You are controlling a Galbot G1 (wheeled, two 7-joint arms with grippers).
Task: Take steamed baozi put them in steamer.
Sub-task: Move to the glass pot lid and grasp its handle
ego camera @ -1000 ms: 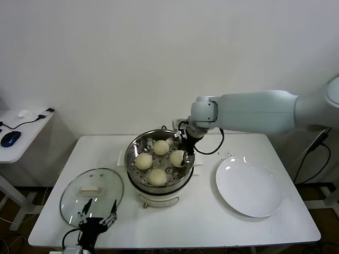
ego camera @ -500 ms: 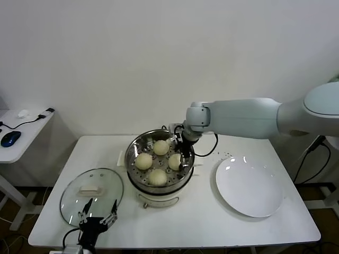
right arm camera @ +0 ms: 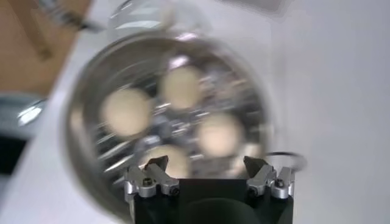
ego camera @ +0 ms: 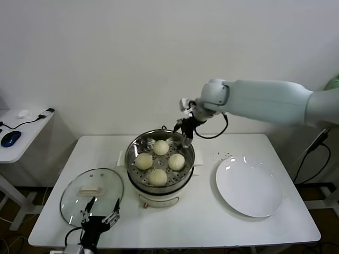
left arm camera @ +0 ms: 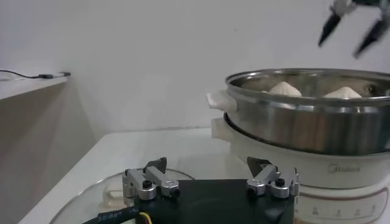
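Four steamed baozi (ego camera: pixel 160 161) sit in the steamer (ego camera: pixel 136 180). The glass lid (ego camera: pixel 91 194) lies left of the steamer, the plate (ego camera: pixel 249 186) right of it.

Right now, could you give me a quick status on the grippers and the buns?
Right gripper open, empty, above steamer right rim. Left gripper open, parked by glass lid. Four baozi in steamer. Nothing in the way.

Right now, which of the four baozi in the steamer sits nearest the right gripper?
The right baozi, toward the plate. The open right gripper hangs just above the steamer rim beside it; the other three lie farther away.
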